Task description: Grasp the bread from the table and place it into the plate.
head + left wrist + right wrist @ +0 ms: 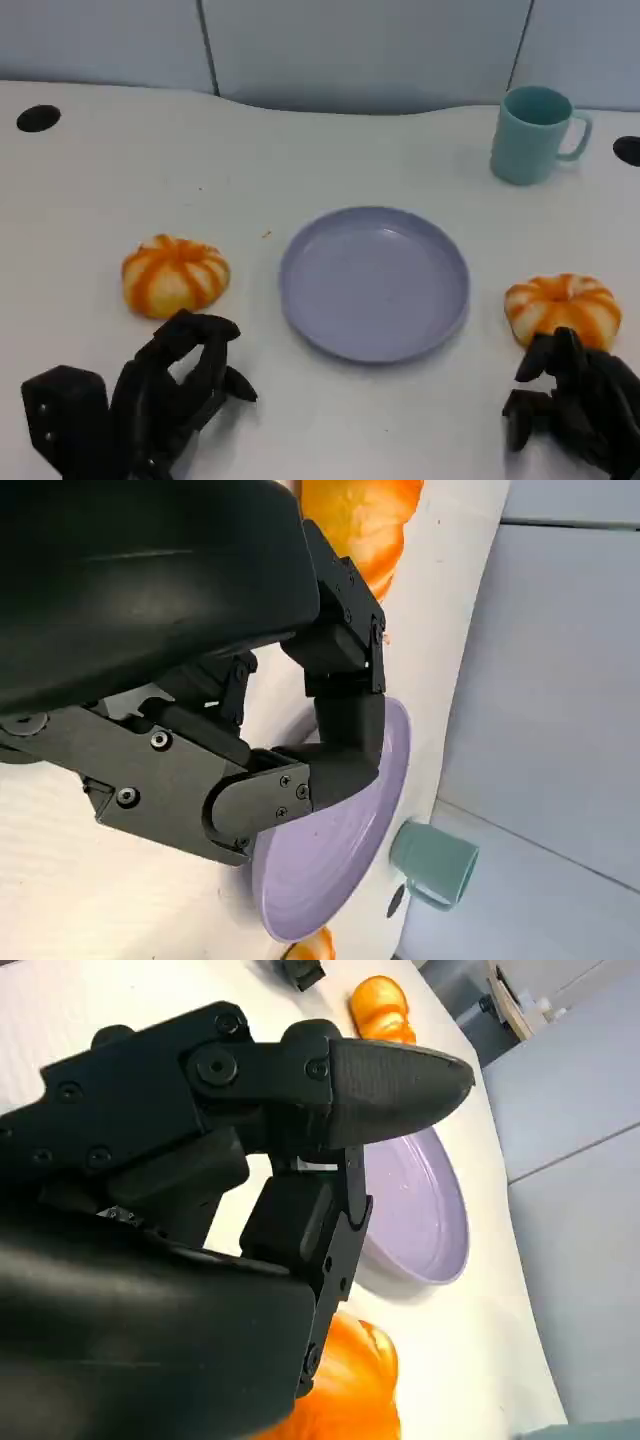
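Near the table's (90, 190) front edge, both hands wait just short of the bread, presumably so each can take the loaf on its own side. The left hand (160, 400) has its fingers curled inward around nothing, just beside the left bread (175, 275), not touching. The right hand (575, 405) sits just before the right bread (563, 308); I cannot tell how its fingers lie. Between the loaves, mid-table, the purple plate (330, 320) holds nothing. A teal mug (535, 133) stands toward the far right corner.
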